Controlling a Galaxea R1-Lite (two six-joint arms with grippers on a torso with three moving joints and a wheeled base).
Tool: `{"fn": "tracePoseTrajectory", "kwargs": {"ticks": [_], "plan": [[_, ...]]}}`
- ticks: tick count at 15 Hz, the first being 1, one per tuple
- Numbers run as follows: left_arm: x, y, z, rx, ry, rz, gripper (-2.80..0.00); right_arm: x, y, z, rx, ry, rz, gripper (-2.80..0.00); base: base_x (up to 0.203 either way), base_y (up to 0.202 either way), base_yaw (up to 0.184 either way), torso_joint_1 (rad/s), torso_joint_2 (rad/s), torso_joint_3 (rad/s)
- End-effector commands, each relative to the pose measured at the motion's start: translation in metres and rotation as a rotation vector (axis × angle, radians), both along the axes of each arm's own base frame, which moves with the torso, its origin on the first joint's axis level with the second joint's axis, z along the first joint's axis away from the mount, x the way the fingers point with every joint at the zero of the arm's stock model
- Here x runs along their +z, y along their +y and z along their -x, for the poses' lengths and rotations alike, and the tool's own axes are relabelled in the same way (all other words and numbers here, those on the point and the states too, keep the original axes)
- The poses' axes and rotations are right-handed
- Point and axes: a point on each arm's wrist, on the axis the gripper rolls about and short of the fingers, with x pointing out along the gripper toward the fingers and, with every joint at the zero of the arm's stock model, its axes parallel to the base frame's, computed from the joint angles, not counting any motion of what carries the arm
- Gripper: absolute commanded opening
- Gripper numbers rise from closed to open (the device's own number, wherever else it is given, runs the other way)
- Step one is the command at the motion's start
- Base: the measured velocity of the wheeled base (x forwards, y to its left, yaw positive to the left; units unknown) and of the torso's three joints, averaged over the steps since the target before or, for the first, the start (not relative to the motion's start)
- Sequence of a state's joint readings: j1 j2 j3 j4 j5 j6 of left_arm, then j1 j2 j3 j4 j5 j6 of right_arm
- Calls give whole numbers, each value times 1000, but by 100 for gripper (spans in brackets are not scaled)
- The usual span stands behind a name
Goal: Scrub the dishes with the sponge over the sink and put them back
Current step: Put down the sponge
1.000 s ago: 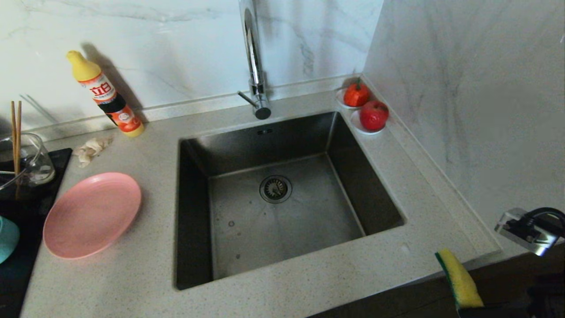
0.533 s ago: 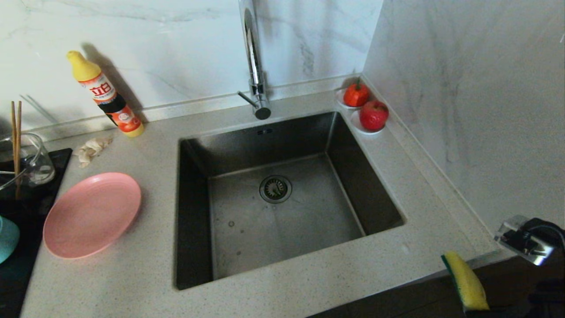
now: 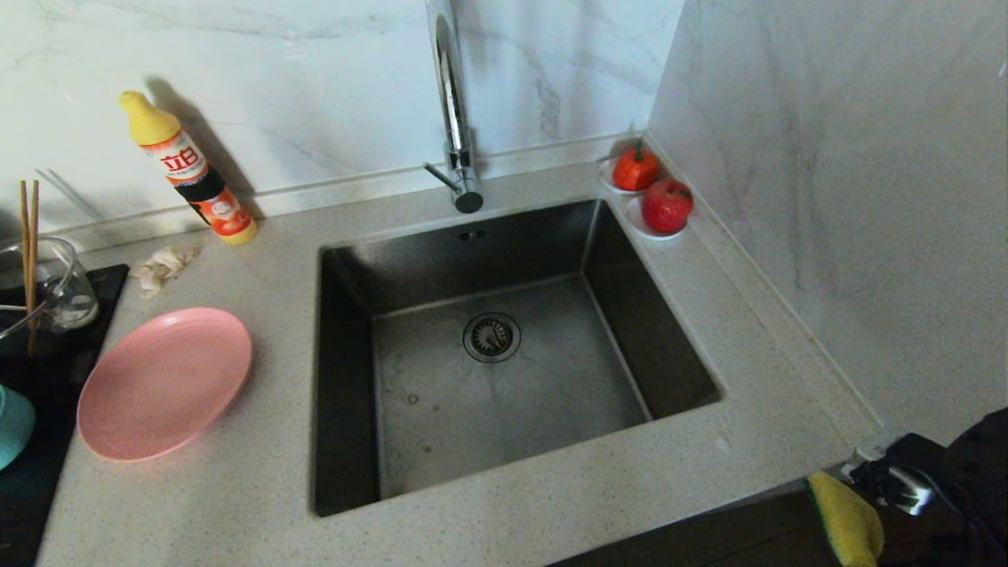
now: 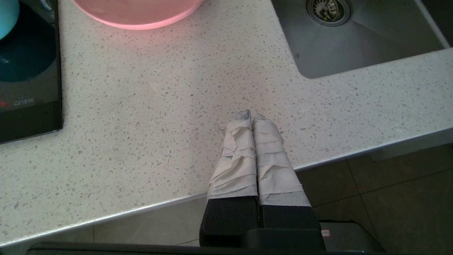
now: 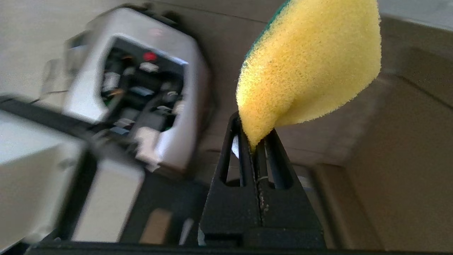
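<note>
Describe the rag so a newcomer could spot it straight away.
Start at the sink and go left along the counter toward the back wall. Between the pink plate and the leaning yellow-capped detergent bottle lies the rag. It is small, off-white and crumpled, the only soft, shapeless thing on that side.

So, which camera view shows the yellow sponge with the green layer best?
The right wrist view: the yellow sponge with the green layer fills it, pinched in the right gripper. The head view shows it small at the lower edge; the left wrist view shows none.
</note>
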State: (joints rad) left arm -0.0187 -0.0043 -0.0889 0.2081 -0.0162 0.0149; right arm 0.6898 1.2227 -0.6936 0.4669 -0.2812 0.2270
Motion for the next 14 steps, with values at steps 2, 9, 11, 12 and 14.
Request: {"fn": "tracePoseTrajectory", "kwargs": {"ticks": [2,9,11,12,14], "plan": [[0,0,0,0,3,0,-280,-12,9,-7,13,-20,14,-280,0,0,0,0,0,0],[0,0,0,1,3,-1,-280,-20,19,-11,35,9,41,-280,0,0,0,0,0,0],[0,0,0,0,3,-1,-280,-21,20,-12,34,13,52,-280,0,0,0,0,0,0],[-1,0,0,0,3,0,-280,-23,21,-10,38,11,65,-280,0,0,0,0,0,0],[0,0,0,0,2,0,-280,-24,22,-11,34,11,72,-280,0,0,0,0,0,0]]}}
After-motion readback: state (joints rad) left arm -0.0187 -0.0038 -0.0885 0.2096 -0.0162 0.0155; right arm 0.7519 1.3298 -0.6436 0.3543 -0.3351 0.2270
